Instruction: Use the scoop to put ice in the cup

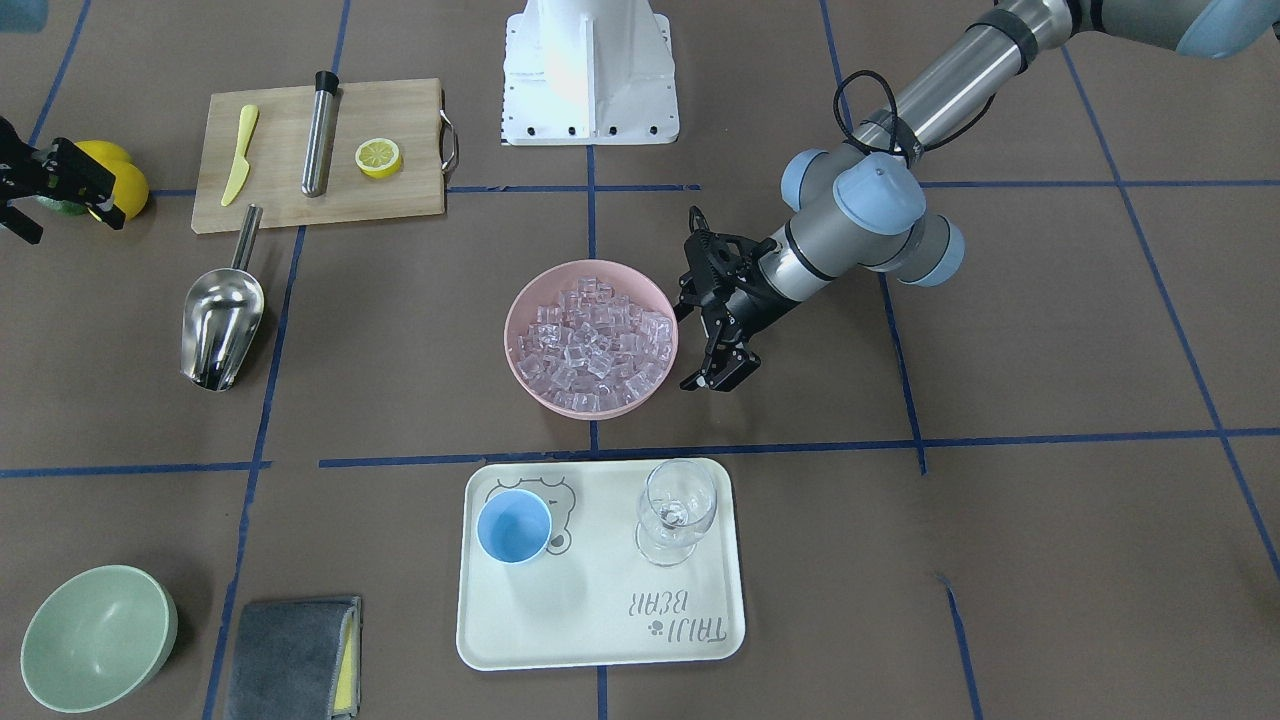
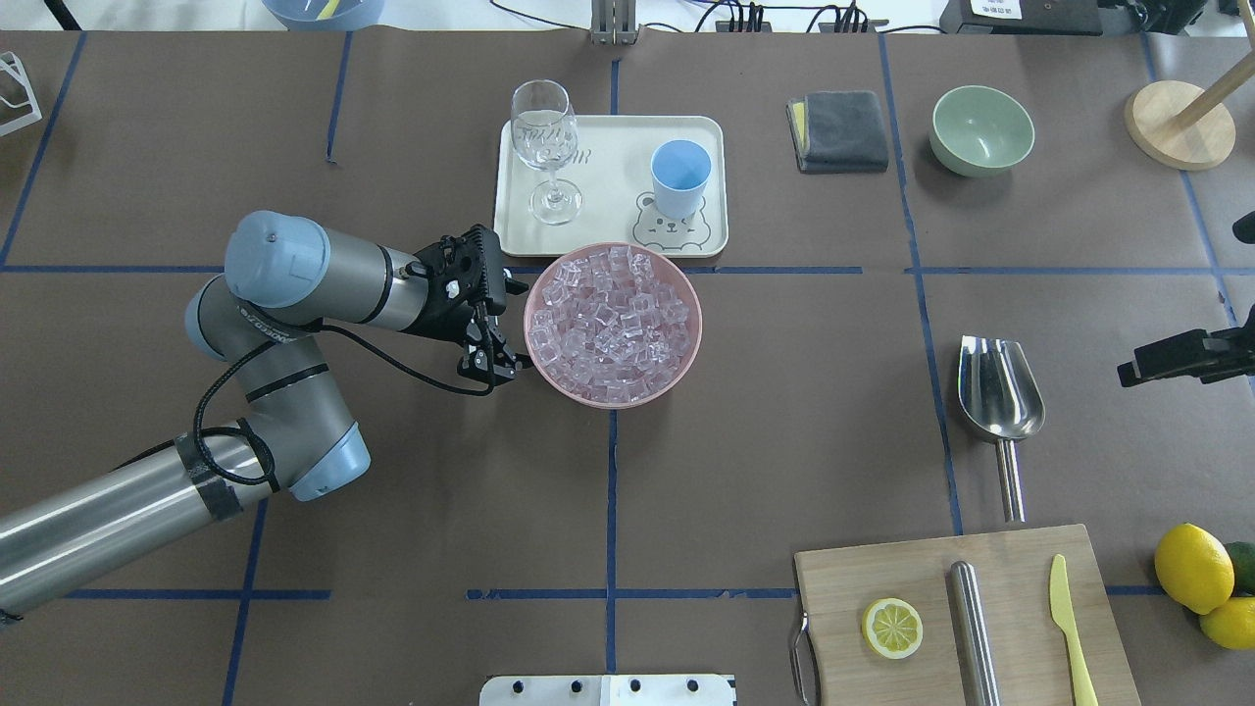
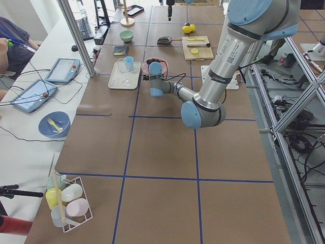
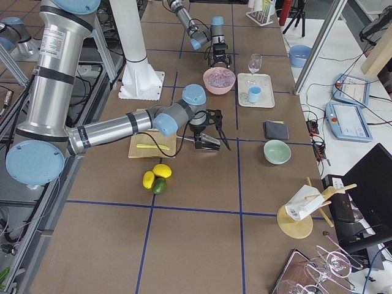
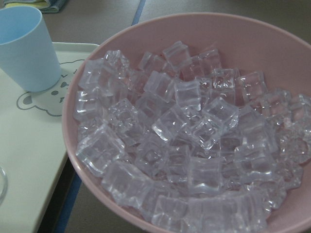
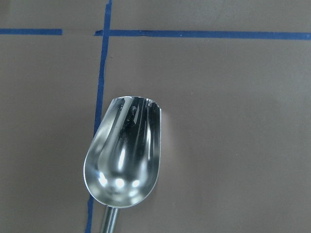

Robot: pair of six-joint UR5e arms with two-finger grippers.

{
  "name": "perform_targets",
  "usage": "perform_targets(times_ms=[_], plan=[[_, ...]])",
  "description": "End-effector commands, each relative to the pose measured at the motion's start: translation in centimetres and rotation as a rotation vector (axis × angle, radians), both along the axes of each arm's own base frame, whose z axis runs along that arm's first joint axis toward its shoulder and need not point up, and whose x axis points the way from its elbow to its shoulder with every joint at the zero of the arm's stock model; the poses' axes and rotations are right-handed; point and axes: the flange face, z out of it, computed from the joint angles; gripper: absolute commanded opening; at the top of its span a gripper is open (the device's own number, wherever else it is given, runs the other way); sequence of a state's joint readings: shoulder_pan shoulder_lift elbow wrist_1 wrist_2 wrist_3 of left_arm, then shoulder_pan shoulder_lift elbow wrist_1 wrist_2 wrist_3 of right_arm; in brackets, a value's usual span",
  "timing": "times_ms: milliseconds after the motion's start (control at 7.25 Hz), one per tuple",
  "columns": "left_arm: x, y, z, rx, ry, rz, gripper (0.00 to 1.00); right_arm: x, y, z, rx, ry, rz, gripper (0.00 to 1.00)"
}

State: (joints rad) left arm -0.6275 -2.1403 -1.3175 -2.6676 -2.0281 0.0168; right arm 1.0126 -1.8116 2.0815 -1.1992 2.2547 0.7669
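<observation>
The ice (image 1: 592,342) is a pile of clear cubes filling a pink bowl (image 1: 590,410) at the table's middle; it also fills the left wrist view (image 5: 184,141). The light-blue cup (image 1: 514,527) stands upright on a cream tray (image 1: 600,620). The steel scoop (image 1: 222,325) lies flat on the table, handle towards the cutting board. My left gripper (image 1: 715,315) is open and empty, just beside the bowl's rim. My right gripper (image 4: 198,136) hangs open off to the side of the scoop (image 6: 124,155), apart from it.
A clear wine glass (image 1: 678,510) stands on the tray beside the cup. A cutting board (image 1: 390,205) holds a steel cylinder (image 1: 320,135), a lemon half and a yellow knife. A green bowl (image 1: 95,640), a grey cloth (image 1: 295,655) and whole lemons (image 2: 1191,569) sit on the scoop's side.
</observation>
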Motion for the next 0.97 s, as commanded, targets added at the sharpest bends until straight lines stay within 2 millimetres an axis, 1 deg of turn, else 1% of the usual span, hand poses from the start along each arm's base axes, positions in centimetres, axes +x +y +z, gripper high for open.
perform_targets(times_ms=[0,138,276,414,552,690,828], plan=[[0.0,0.0,0.0,0.001,0.001,0.000,1.00,-5.4,2.0,-0.7,-0.041,0.038,0.022,1.00],[0.0,0.0,0.0,0.001,0.001,0.000,1.00,-9.0,3.4,-1.1,-0.060,0.052,0.055,1.00],[0.0,0.0,0.0,0.001,0.001,-0.002,1.00,-11.9,4.2,-2.1,-0.061,0.052,0.067,1.00],[-0.1,-0.1,0.1,0.001,0.001,-0.003,1.00,-14.1,5.1,-2.4,-0.066,0.062,0.073,1.00],[-0.1,-0.1,0.1,0.001,0.001,-0.003,1.00,-15.9,5.3,-2.9,-0.061,0.063,0.072,1.00],[-0.1,-0.1,0.1,0.001,0.001,-0.003,1.00,-17.1,5.7,-1.5,-0.061,0.098,0.081,1.00],[-0.1,-0.1,0.1,0.001,0.001,-0.003,1.00,-17.4,5.8,-0.7,-0.059,0.116,0.084,0.94]])
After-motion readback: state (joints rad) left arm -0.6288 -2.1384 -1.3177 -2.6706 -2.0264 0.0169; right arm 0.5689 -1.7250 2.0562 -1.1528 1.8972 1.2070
